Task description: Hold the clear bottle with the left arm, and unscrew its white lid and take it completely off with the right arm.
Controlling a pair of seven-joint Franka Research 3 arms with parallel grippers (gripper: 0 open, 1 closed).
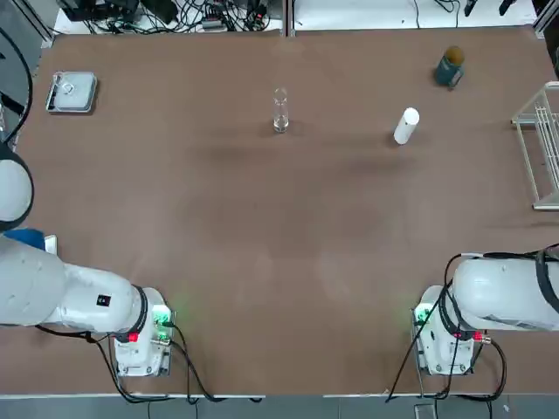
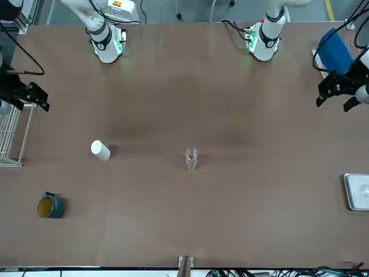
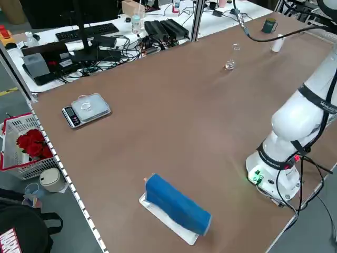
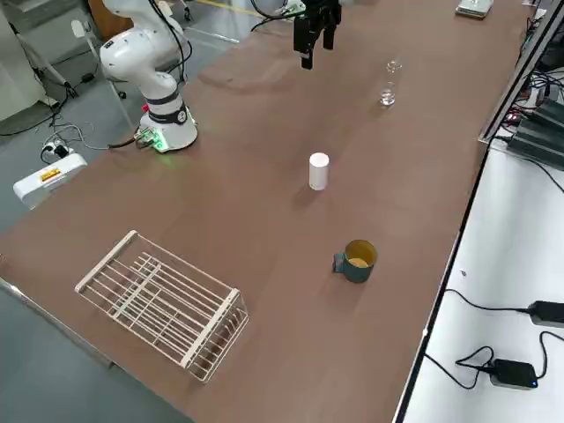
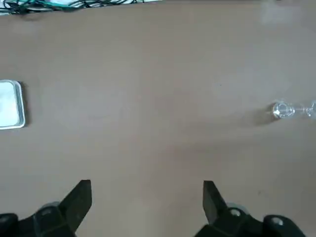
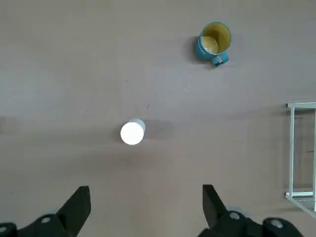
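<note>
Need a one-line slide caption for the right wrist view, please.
Right gripper, jaws open, hovers above the upright white lid; teal mug and wire rack lie beyond.

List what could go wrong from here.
1. The bottle is thin, clear and stands free on the table; the open left end effector could tip it on approach.
2. The lid already stands apart from the bottle, so there is nothing to unscrew; the open right end effector may grab the wrong thing, such as the cup nearby.
</note>
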